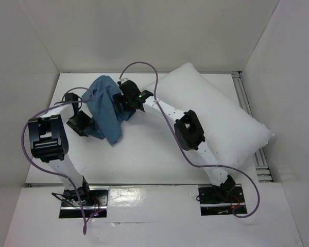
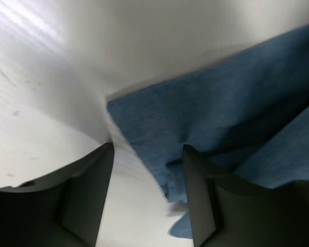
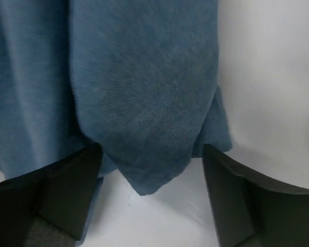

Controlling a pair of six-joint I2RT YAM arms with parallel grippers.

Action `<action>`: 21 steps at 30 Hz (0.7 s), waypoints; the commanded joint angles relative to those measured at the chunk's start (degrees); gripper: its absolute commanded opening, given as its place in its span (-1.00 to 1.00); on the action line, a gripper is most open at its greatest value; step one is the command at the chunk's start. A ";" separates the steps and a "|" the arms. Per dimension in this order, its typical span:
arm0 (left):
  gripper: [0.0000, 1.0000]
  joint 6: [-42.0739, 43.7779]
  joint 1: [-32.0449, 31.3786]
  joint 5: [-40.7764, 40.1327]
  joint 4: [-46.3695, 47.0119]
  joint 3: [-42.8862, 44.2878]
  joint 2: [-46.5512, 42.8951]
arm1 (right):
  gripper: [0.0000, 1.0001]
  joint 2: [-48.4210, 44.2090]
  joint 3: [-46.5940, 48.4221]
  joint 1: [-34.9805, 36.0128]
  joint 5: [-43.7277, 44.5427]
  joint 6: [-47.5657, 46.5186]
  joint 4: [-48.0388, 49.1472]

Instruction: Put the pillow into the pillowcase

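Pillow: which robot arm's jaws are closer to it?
Right. The right jaws are at the pillowcase, beside the pillow; the left jaws are on the pillowcase's far side.

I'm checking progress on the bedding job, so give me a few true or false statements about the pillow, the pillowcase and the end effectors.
1. The pillow lies entirely outside the pillowcase. True.
2. The pillowcase is spread flat on top of the pillow. False: it lies bunched up to the left of the pillow, apart from it.
3. The right end effector has its jaws wide apart, with blue cloth between them. True.
4. The pillow sits on the left side of the table. False: it lies on the right side, angled toward the back.
5. The left end effector is clamped shut on the pillow. False: its jaws are apart, beside an edge of the pillowcase.
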 commanded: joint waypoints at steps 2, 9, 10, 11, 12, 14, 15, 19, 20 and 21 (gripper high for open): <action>-0.09 -2.22 0.21 1.74 1.76 3.30 4.64 | 0.43 2.67 4.71 -0.15 -2.30 2.77 4.47; -1.00 -1.77 0.73 -6.94 -5.88 16.56 5.44 | -1.00 -11.54 -4.14 -0.15 -2.56 -0.04 9.29; -1.00 -1.78 1.43 -7.56 -6.50 20.32 4.83 | -1.00 -14.27 -5.73 -0.15 -3.61 -1.35 9.82; -1.00 -1.78 2.31 -8.27 -7.64 22.70 4.30 | -1.00 -19.26 -8.00 -0.84 -5.27 -1.88 10.35; -1.00 -1.17 3.53 -8.97 -9.65 27.77 3.60 | -1.00 -23.22 -8.03 -1.55 -7.03 -3.02 9.05; -1.00 -0.56 4.77 -9.50 -11.85 33.59 3.07 | -1.00 -26.83 -8.03 -2.16 -9.84 -4.61 7.56; -1.00 -0.55 5.30 -10.03 -13.08 36.50 2.37 | -1.00 -28.43 -7.51 -2.17 -10.38 -5.22 6.41; -1.00 1.99 8.20 -10.30 -15.38 47.32 -1.84 | -1.00 -37.22 -8.55 -2.69 -9.16 -10.31 0.61; -1.00 3.13 9.60 -8.90 -15.38 49.69 -2.90 | -1.00 -41.67 -11.08 -2.70 -8.11 -12.59 -1.32; -1.00 3.66 10.22 -8.37 -15.38 50.67 -3.87 | -1.00 -44.15 -13.19 -2.70 -6.36 -13.31 -1.33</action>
